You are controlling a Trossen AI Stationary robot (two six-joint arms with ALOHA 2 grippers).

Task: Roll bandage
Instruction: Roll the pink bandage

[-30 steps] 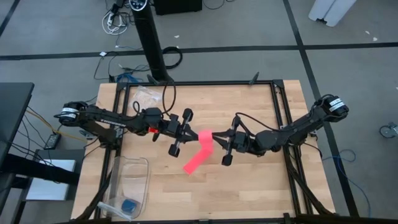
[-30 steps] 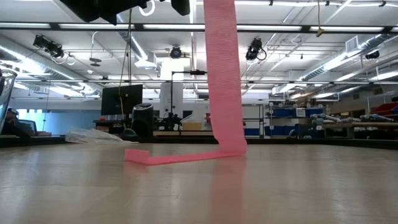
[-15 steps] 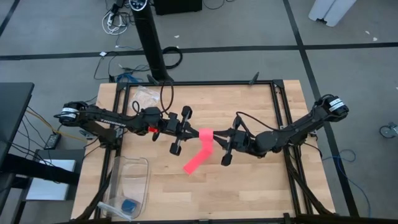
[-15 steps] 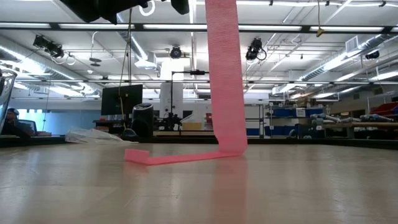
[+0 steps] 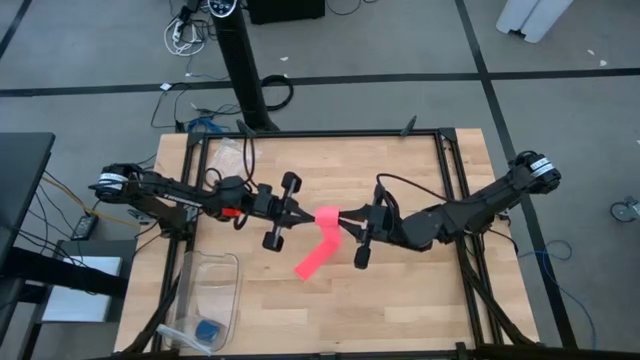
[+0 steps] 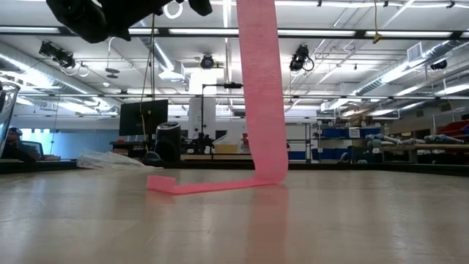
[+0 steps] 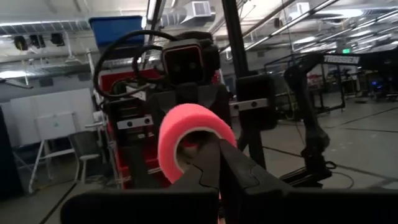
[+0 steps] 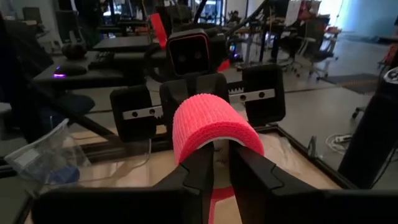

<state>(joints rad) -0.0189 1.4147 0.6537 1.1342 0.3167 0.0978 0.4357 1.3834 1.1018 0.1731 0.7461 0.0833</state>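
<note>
- Both grippers meet over the middle of the table: our right gripper has its fingers part open, and our left gripper (image 5: 300, 212) has its fingers closed on the bandage (image 5: 322, 238) — on the started roll held up between them.
- From the roll, the pink strip hangs down to the wooden table (image 5: 400, 290), and its free tail lies flat, trailing towards the near left.
- To roll well, we judge both grips should stay level and turn together, with light tension, so the wraps stack evenly — slack would let the coil loosen.
- On the table's near-left corner stands a clear bin (image 5: 212, 295); a crumpled plastic bag (image 5: 233, 151) lies far left.
- Beyond the table lies a workshop with ceiling lights.
</note>
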